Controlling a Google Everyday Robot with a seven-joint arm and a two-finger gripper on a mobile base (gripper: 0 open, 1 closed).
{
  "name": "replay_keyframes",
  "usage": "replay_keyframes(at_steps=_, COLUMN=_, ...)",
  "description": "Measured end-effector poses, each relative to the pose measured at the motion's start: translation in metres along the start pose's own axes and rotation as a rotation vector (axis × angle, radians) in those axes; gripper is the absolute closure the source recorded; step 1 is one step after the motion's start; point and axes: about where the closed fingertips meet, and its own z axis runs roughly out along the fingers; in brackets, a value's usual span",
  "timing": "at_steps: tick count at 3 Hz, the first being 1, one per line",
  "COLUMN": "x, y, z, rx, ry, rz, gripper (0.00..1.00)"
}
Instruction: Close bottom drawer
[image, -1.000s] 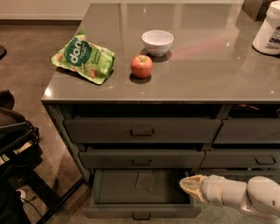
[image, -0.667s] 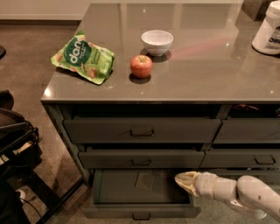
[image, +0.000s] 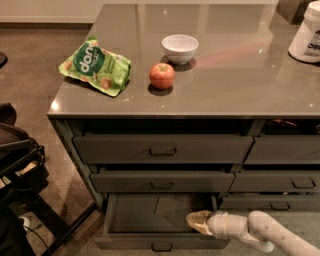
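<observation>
At five o'clock, my gripper (image: 200, 222), pinched shut, hangs over the bottom drawer (image: 131, 220), which stands pulled out, so I judge the whole push remains.

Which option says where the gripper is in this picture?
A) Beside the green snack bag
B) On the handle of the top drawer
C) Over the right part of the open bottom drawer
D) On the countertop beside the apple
C: the gripper comes in from the right and sits over the right end of the open bottom drawer, well below the apple on the countertop.
</observation>
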Motion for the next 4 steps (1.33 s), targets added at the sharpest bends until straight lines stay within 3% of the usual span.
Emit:
replay_keyframes(at_steps=1, x=0.015, y=0.008, z=0.011, rx=-0.017, ry=-0.021, rz=0.032, gripper=1.0)
replay_keyframes(at_steps=2, x=0.025, y=0.012, z=0.017, rx=0.007, ry=-0.029, rz=0.053, gripper=1.0)
replay_keyframes(at_steps=3, x=0.065, y=0.024, z=0.026, rx=0.093, ry=-0.072, rz=0.143, gripper=1.0)
replay_keyframes(at_steps=4, x=0.105, y=0.031, z=0.032, rx=0.14, ry=-0.084, rz=0.228, gripper=1.0)
